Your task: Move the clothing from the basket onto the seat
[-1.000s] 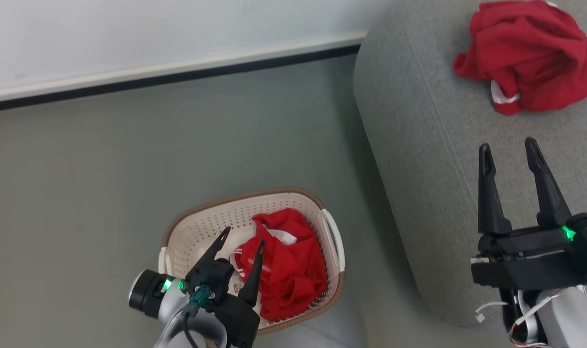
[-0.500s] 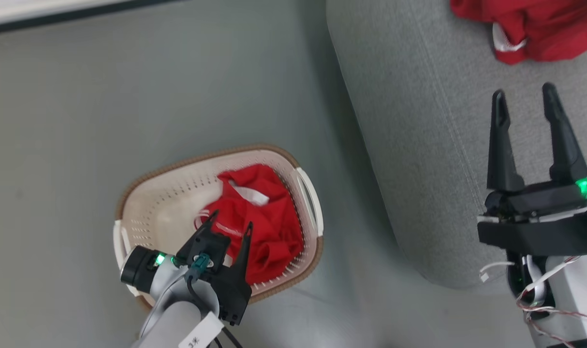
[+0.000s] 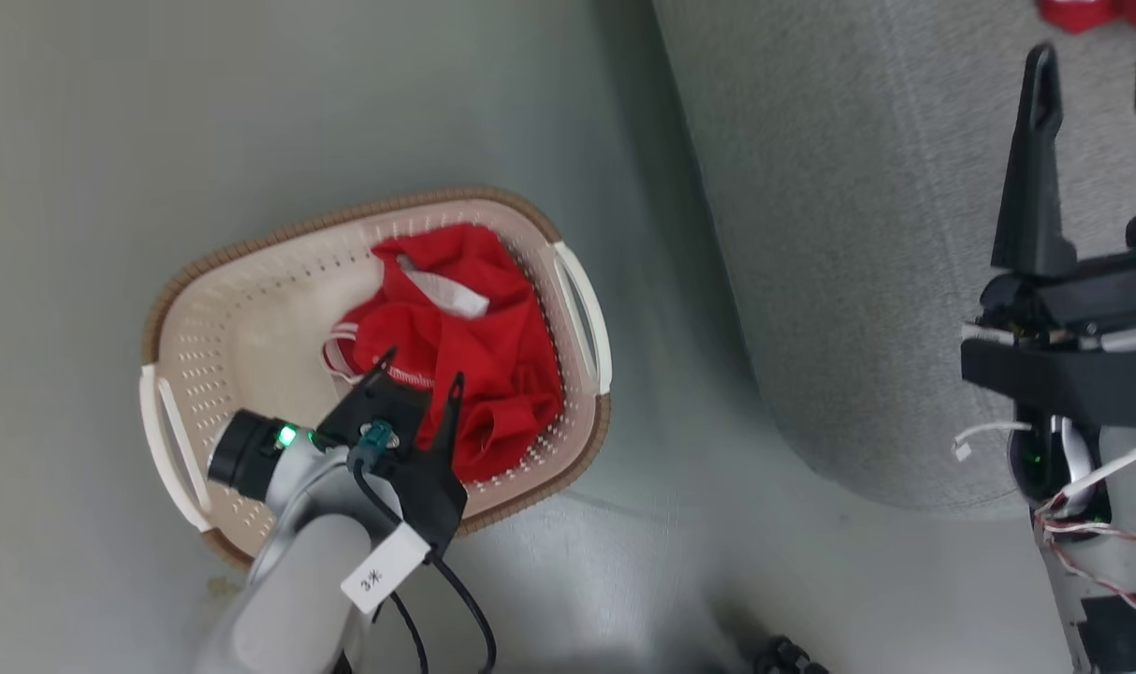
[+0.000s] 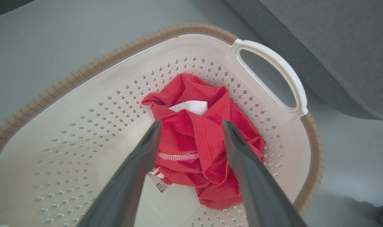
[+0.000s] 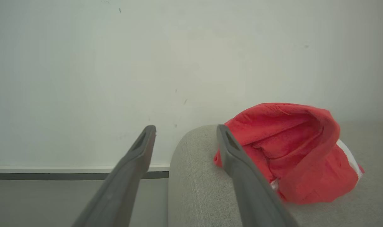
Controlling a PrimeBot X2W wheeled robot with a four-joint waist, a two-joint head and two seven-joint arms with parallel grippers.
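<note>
The left gripper [image 3: 420,367], spread and empty, points at the clothing [image 3: 474,346] in the basket [image 3: 250,241]. The right gripper [image 3: 1097,47], also released, hangs above the seat [image 3: 858,234].

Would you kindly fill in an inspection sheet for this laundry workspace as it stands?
Surface: grey floor, basket standing on it beside the seat.
Job's things: red garment in the basket; second red garment on the seat.
Clutter: small dark object on the floor, unclear.
Grippers: left gripper open, fingers either side of the basket's garment; right gripper open over the seat, holding nothing.
Cables: black cable at the left wrist; white and red wires on the right arm.
Surroundings: pale wall with dark skirting beyond the seat.
</note>
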